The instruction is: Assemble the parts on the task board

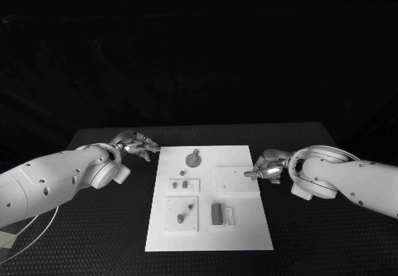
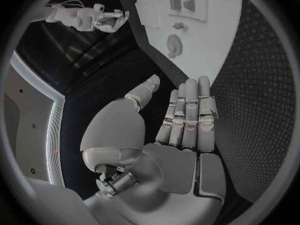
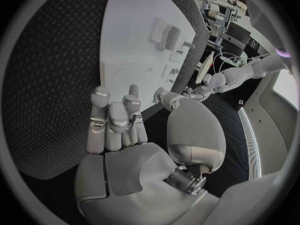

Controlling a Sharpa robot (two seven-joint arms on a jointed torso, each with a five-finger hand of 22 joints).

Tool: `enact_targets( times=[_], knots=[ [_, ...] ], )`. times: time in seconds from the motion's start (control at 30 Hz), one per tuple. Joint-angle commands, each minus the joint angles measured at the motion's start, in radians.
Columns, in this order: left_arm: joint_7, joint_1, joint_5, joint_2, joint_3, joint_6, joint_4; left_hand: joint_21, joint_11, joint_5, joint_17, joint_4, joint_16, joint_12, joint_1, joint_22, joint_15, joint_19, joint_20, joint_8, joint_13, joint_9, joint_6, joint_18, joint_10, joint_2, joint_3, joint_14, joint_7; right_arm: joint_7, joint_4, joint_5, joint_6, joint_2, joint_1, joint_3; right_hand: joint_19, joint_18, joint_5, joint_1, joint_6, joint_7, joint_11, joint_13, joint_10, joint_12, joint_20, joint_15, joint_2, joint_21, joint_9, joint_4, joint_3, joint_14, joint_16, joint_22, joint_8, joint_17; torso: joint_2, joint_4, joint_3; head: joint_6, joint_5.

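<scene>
The white task board (image 1: 240,230) lies in the middle of the black table. On it are a round grey part (image 1: 193,160), a small part (image 1: 182,172), two small parts in a raised square (image 1: 178,185), another part (image 1: 181,217) in a lower square, and a dark block (image 1: 217,213). My left hand (image 1: 137,146) is beside the board's far left corner, fingers straight and holding nothing (image 2: 187,115). My right hand (image 1: 267,167) is at the board's right edge, fingers partly curled and holding nothing (image 3: 115,120).
A pale strip (image 1: 230,215) lies next to the dark block. A blank raised square (image 1: 234,179) sits near the right hand. The left wrist view shows the round part (image 2: 174,44) ahead of the fingers. Black matting surrounds the board on both sides.
</scene>
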Motion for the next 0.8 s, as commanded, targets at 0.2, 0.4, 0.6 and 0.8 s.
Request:
enact_targets(
  times=[0.2, 0.4, 0.6, 0.8],
  knots=[
    [0.024, 0.001, 0.034, 0.001, 0.001, 0.01, 0.001, -0.012, 0.005, 0.004, 0.005, 0.004, -0.008, 0.005, -0.048, 0.002, -0.001, 0.008, -0.001, 0.008, 0.002, -0.004, -0.009, 0.019, -0.002, -0.011, -0.049, -0.002, 0.0, -0.03, -0.011, 0.06, 0.203, -0.023, 0.041, 0.001, -0.005, 0.022, -0.005, 0.002, -0.022, 0.009, 0.005, 0.003, -0.009, 0.006, -0.007, -0.001, -0.004, 0.005, 0.004, -0.024, -0.001, 0.005, 0.001, 0.019, 0.006, 0.001, 0.0, -0.0006, -0.0002, -0.001, -0.002],
    [0.025, 0.001, 0.037, 0.002, 0.001, 0.011, 0.001, -0.014, 0.004, 0.004, 0.005, 0.004, -0.009, 0.005, -0.058, 0.002, -0.001, 0.008, -0.001, 0.009, 0.002, -0.004, -0.009, 0.02, -0.002, -0.01, -0.059, -0.002, 0.0, -0.037, -0.017, 0.065, 0.213, -0.022, 0.045, 0.001, -0.006, 0.022, -0.005, -0.003, -0.015, 0.008, 0.003, 0.004, -0.01, 0.006, -0.006, -0.002, 0.0, 0.006, 0.01, -0.029, -0.002, 0.005, 0.001, 0.019, 0.012, 0.002, 0.0, 0.0006, -0.0003, -0.001, -0.004],
    [0.025, 0.001, 0.038, 0.002, 0.001, 0.011, 0.0, -0.015, 0.004, 0.004, 0.006, 0.004, -0.009, 0.005, -0.06, 0.001, -0.001, 0.009, -0.001, 0.009, 0.002, -0.005, -0.009, 0.02, -0.002, -0.009, -0.061, -0.002, 0.0, -0.042, -0.017, 0.065, 0.212, -0.021, 0.045, 0.001, -0.007, 0.022, -0.004, -0.007, -0.014, 0.007, 0.003, 0.004, -0.01, 0.006, -0.005, -0.003, 0.003, 0.006, 0.012, -0.03, -0.002, 0.005, 0.001, 0.019, 0.015, 0.002, 0.0, 0.0007, -0.0006, -0.002, -0.004],
    [0.026, 0.001, 0.04, 0.002, 0.001, 0.01, 0.0, -0.016, 0.004, 0.004, 0.006, 0.005, -0.01, 0.005, -0.067, 0.001, -0.001, 0.009, -0.001, 0.009, 0.003, -0.005, -0.009, 0.02, -0.002, -0.008, -0.067, -0.002, 0.0, -0.041, -0.016, 0.065, 0.207, -0.019, 0.045, 0.001, -0.007, 0.022, -0.004, -0.009, -0.013, 0.006, 0.002, 0.004, -0.011, 0.006, -0.005, -0.003, 0.004, 0.006, 0.013, -0.031, -0.001, 0.004, 0.001, 0.019, 0.016, 0.002, 0.0, 0.0007, -0.0007, -0.001, -0.004]
  ],
)
